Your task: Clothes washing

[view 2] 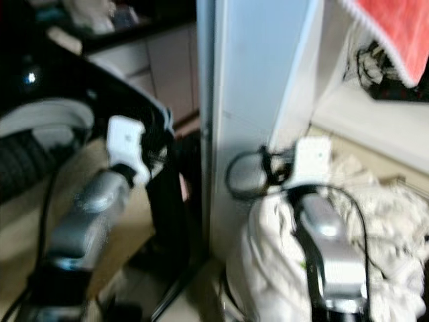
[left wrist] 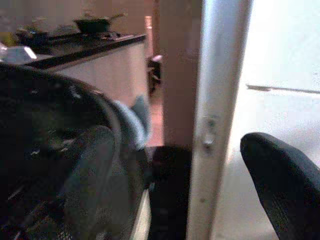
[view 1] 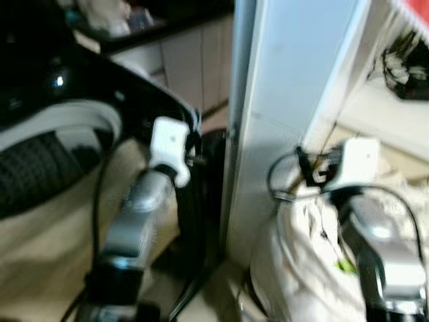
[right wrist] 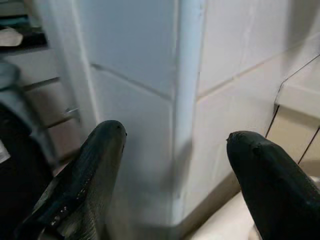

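Two silver arms, one per side; two grippers: left gripper and right gripper, each with two black fingers set apart. One heap of whitish clothes under the right arm. One red towel hanging at upper right. One pale door edge standing between the arms. One dark tabletop in back, one dark pan on it. One black round drum opening, blurred.
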### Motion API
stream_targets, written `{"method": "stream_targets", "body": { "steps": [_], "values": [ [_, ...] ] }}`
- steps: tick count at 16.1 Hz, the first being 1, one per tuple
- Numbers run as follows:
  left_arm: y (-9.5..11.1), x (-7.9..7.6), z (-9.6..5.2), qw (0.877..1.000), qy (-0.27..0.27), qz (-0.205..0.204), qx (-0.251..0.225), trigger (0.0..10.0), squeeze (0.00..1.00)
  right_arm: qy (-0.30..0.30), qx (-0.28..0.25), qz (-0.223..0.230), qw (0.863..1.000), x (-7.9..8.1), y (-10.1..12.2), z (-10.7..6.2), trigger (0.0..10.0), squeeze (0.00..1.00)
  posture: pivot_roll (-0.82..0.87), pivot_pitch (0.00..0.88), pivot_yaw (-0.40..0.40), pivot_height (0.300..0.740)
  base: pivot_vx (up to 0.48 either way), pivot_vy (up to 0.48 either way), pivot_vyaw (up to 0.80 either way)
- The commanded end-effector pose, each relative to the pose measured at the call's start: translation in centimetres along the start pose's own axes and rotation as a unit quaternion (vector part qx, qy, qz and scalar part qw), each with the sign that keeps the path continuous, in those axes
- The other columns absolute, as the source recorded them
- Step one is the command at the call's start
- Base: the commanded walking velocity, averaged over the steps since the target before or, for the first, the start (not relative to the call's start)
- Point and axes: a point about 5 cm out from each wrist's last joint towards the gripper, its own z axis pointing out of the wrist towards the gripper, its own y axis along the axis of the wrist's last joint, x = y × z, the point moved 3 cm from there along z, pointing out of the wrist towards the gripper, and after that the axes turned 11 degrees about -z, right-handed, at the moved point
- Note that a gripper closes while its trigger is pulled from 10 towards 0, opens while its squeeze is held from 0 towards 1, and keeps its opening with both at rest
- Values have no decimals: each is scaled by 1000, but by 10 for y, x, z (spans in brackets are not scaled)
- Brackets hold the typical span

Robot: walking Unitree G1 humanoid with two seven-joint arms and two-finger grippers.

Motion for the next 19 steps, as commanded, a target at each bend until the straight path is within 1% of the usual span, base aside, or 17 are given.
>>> {"method": "stream_targets", "body": {
  "steps": [1,3,7,9,10,11,13,16,18,19],
  "values": [
    [3,-2,2,1000,-5,-1,-1,10000,0,-10,-6,0,1000,-5,4,-1,10000,0,-119,0,24,740,0,0,-800],
    [4,-2,3,1000,-9,0,-3,10000,0,-11,-5,2,1000,-6,4,-1,10000,0,-118,0,26,740,0,172,-800],
    [4,-2,3,1000,-9,1,0,10000,0,-12,-5,6,1000,-6,5,-2,10000,0,-120,0,29,740,0,456,-800],
    [1,-1,4,1000,-4,4,8,10000,0,-14,-4,9,1000,-7,5,-2,10000,0,-120,0,29,740,0,326,-800],
    [3,0,4,999,1,37,4,10000,0,-16,-4,7,1000,-7,5,-2,10000,0,-122,0,30,740,0,-480,0],
    [3,0,4,998,5,55,4,10000,0,-16,-3,5,1000,-8,5,-2,10000,0,-122,0,30,740,0,-480,0],
    [2,0,5,999,12,37,6,10000,0,-15,-3,4,1000,-8,5,-2,10000,0,-124,0,27,740,0,-480,0],
    [3,2,5,999,21,40,5,10000,0,-11,-4,-7,1000,-8,6,-1,10000,0,-121,0,25,740,0,-480,0],
    [3,3,6,999,23,45,2,10000,0,-2,-5,-21,1000,-7,7,0,10000,0,-119,0,22,740,0,-480,0],
    [4,3,6,999,24,45,1,10000,0,0,-5,-22,1000,-6,7,1,10000,0,-118,0,23,740,0,-480,800]
  ]
}}
